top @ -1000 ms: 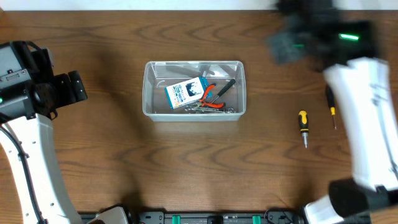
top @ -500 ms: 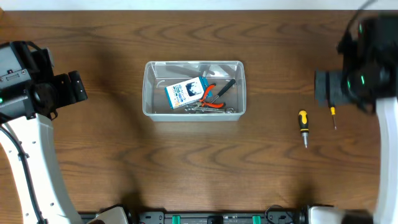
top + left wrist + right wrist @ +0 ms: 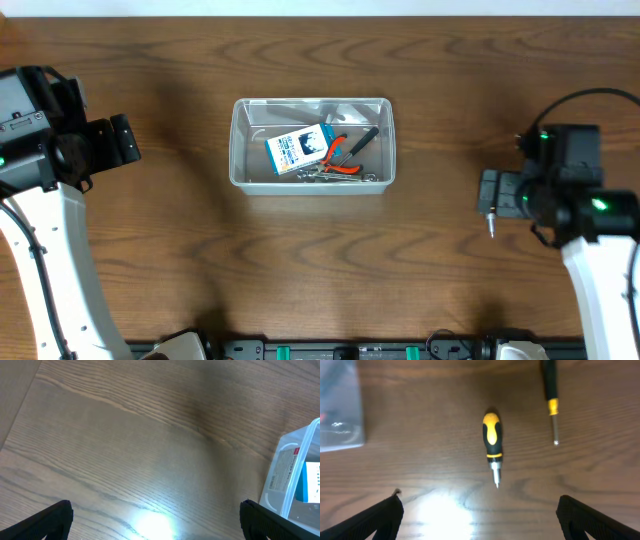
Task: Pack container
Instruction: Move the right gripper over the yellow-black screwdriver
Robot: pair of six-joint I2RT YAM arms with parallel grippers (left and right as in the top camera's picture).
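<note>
Container (image 3: 250, 168) of clear plastic, mid-worktop (image 3: 180, 250), slightly toward the far edge, well apart from both arms. Seen whole only from overhead. Cut off at the right edge of the left wrist view, with just two rounded corners showing, and reduced to a blur at the left edge of the right wrist view.

Stubby yellow-and-black screwdriver (image 3: 492, 442) almost wholly covered from overhead by the right arm, only its metal tip poking out on the near side. Plain in the right wrist view, lying flat on the wood. Slim black screwdriver (image 3: 550, 402) just to its right there, handle cut off by the top edge, hidden from overhead.

Inside the container:
- blue-and-white card box (image 3: 297, 148), at a tilt
- red-handled pliers (image 3: 342, 160), touching its right side
- black-handled implement (image 3: 365, 138), beyond those
- small metal pieces (image 3: 335, 176) along the near wall, too tangled to name

Right tool (image 3: 480, 520) with fingers wide apart, gripping nothing, above the stubby screwdriver. Left tool (image 3: 157, 522) likewise spread, over bare wood left of the container.
</note>
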